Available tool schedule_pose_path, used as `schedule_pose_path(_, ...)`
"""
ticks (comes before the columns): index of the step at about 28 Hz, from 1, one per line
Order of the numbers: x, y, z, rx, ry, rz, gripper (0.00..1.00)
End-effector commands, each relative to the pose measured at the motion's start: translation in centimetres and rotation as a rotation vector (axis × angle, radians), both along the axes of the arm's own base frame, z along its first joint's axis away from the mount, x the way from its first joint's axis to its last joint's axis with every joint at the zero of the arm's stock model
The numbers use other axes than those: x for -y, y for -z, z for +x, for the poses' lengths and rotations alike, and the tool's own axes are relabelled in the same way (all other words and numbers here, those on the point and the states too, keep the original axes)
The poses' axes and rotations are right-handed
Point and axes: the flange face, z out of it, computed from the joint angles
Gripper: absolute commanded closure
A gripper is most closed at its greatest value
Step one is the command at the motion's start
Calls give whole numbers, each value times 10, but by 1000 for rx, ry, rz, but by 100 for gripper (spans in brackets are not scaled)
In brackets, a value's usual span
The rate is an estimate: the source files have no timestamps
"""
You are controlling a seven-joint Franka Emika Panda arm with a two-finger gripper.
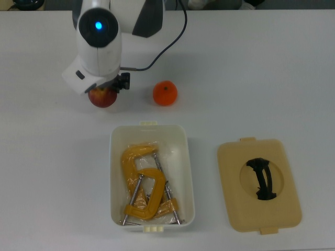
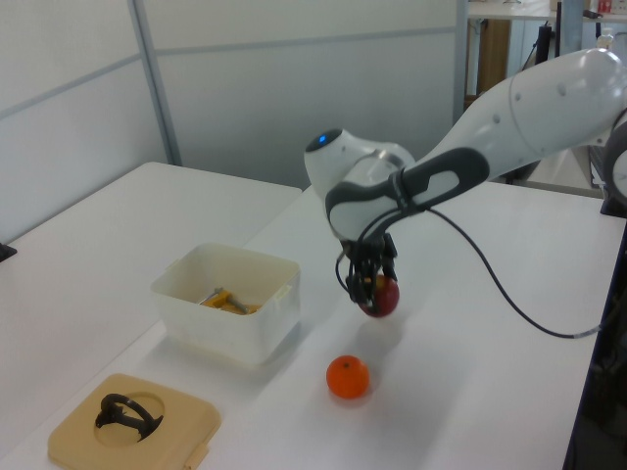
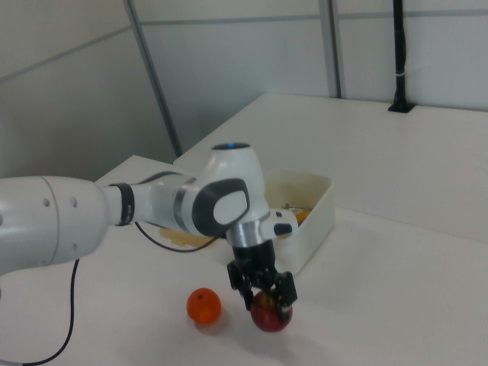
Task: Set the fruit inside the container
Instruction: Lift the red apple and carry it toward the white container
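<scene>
- The gripper [image 2: 371, 291] pinches the apple [image 2: 379, 298], its black fingers pressed against the smooth red skin; in the left view the fruit hangs clear of the white table [image 2: 470, 392], with a soft shadow beneath.
- In the top view the apple [image 1: 102, 97] peeks out from under the glossy white wrist, at about 11 o'clock from the container [image 1: 149, 175].
- The orange [image 1: 165, 93] (round, bright, faintly dimpled) rests on the table at 12 o'clock from the container, apart from the apple.
- The container is a white plastic tub with rounded corners, holding yellow metal C-clamps [image 1: 144, 183].
- A flat tan lid [image 1: 259, 184] with a black handle lies at 3 o'clock from the tub.
</scene>
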Motion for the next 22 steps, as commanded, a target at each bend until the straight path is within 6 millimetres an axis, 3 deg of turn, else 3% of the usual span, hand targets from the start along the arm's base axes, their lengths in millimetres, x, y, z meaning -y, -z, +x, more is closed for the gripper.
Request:
schedule_pose_path(1, -4, -71, 3, 79, -15, -14, 46)
schedule_pose_path(6, -9, -124, 18, 173, 43, -29, 46)
schedule_pose_path(9, -13, -137, 24, 218, 86, -37, 46)
schedule_pose_path(16, -53, -145, 51, 392, 27, -25, 45)
schedule_pose_path(22, -81, -114, 82, 549, 26, 17, 34)
